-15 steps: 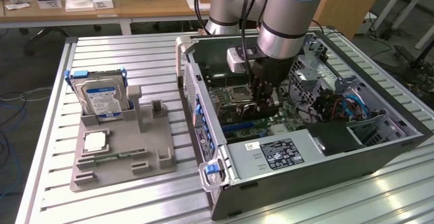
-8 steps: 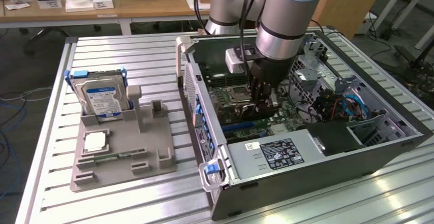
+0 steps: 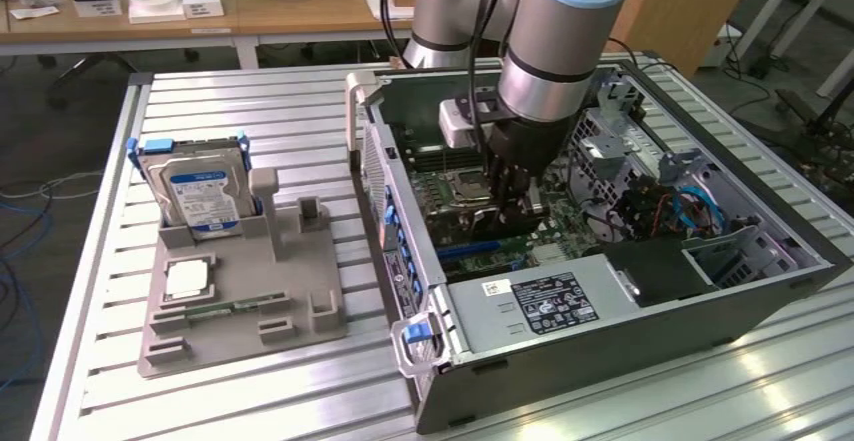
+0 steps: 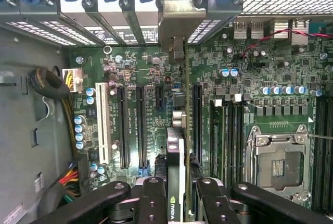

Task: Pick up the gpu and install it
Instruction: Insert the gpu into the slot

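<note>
While poised over the motherboard (image 4: 140, 67), holds the gpu (image 4: 175, 156) clamped in a narrow pincer (image 4: 177, 190), directly beneath, long axis parallel to the slots (image 4: 140, 125).

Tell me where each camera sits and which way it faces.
Exterior view: off the arm, raised, looking down into the open grey metal computer case; the silver-and-blue arm shows.
Wrist view: on the wrist, facing the green motherboard; the black gripper clamps the thin black-and-silver gpu card edge-on.
Shared: motherboard, gripper and case interior.
</note>
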You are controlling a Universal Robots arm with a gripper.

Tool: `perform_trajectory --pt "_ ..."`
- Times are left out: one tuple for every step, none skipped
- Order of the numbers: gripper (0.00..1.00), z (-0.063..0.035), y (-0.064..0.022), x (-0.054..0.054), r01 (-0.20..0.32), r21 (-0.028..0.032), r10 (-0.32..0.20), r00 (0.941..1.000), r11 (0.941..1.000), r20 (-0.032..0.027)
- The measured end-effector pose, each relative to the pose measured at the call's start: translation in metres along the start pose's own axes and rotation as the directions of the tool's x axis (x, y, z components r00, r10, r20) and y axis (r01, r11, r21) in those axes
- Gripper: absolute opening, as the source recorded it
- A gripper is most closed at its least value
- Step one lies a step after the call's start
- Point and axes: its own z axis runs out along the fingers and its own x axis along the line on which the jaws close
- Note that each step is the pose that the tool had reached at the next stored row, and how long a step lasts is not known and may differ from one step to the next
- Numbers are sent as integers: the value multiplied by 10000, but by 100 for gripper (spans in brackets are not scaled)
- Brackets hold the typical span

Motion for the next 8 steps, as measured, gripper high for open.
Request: perform_trajectory --pt "27 0 0 0 1 0 -1 10000 10000 -2" --pt "27 1 1 0 0 0 0 10000 10000 -2" --pt "27 3 6 0 -3 1 3 10000 10000 1" --pt "27 4 10 -1 -3 2 3 10000 10000 1" --pt "27 5 15 -1 -2 1 2 10000 10000 1" --pt "27 6 20 -2 -2 1 2 10000 10000 1" --pt "27 8 24 -3 -2 2 2 10000 10000 1" --pt "27 10 28 -5 -1 2 1 10000 10000 3"
